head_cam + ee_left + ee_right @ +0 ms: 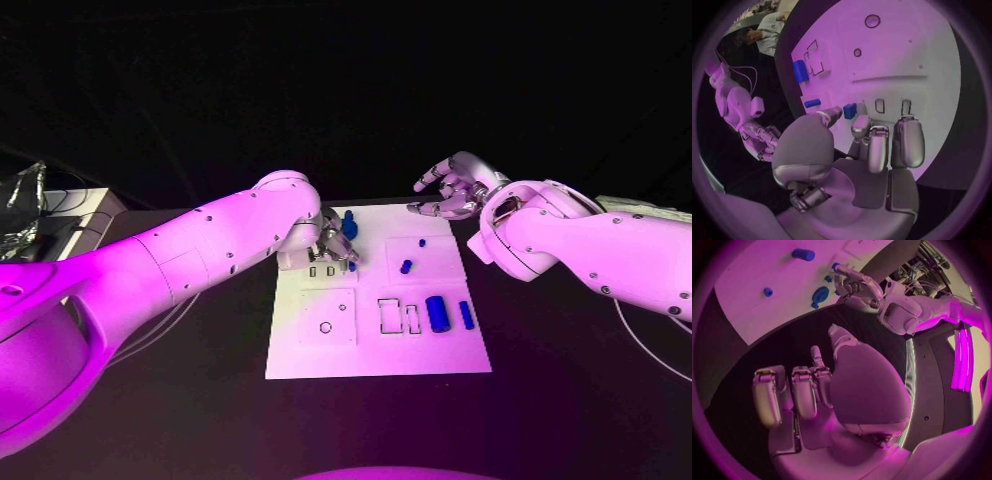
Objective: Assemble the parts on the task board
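The white task board (378, 345) lies mid-table. My left hand (335, 242) hovers over the board's far left corner, by two small slots (879, 105). A small blue part (849, 110) sits by the tip of its thumb, not yet gripped. A bigger blue part (348, 222) stands just beyond that hand. Other blue parts lie on the board: a thick cylinder (437, 313), a slim one (466, 315) and a short one (405, 266). My right hand (450, 190) hangs over the black table off the board's far right corner, fingers loosely apart and holding nothing.
Outlined recesses (398, 316) and a round hole (326, 327) mark the board's near half. A pale box with a crumpled bag (29, 215) stands at the table's far left. Black table (577, 380) surrounds the board.
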